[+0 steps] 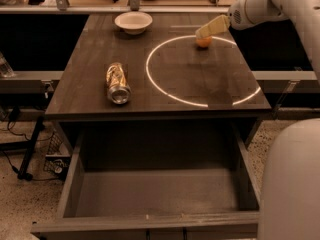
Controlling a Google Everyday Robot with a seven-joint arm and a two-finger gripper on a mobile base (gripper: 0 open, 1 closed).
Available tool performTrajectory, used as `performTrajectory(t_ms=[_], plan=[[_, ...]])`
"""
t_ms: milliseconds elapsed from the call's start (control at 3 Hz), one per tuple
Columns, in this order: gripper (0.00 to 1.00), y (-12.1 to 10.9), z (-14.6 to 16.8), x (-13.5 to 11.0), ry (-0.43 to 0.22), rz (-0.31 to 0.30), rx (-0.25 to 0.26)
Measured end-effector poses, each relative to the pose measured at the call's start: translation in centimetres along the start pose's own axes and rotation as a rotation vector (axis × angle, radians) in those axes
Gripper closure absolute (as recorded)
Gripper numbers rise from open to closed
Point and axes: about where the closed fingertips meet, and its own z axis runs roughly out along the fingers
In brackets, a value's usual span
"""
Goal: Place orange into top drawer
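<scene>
- Poised over the far right of the table (200, 84), slanting down from the arm at upper right: gripper (201, 33), tip right at the top of the orange (203, 43); touching or just above, impossible to say.
- Apart, together or clamped: cannot tell from this angle.
- Posed above and slightly behind the fruit, probably so as to close round it for a lift; judged as the reach-and-grasp step, carry not yet begun.
- Resting on the tabletop at the far edge of the white ring (147, 70), well apart from the drawer (70, 184): the orange, not yet lifted.
- Standing out below the table's near edge, nothing seen inside, presumably open so as to take the orange straight from above.
- Lying on its side at left, well away from the likely path: can (118, 82); near the far edge, a bowl (133, 21).
- Hidden: top of the orange behind the gripper tip; the drawer's right front corner behind the pale robot body (292, 184) at lower right.
- Cut off: the arm by the upper right border, the drawer's front panel by the bottom border.
</scene>
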Motion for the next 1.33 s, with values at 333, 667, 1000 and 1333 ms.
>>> performTrajectory(t_ms=[333,667,1000,1333], plan=[[0.00,-0.2,4.1,1.2,0.011,0.016,0.007],[0.02,-0.1,6.1,1.8,0.005,0.026,-0.011],[0.25,0.3,6.6,1.4,-0.026,0.018,-0.031],[0.56,1.0,6.6,1.5,-0.045,0.015,-0.058]])
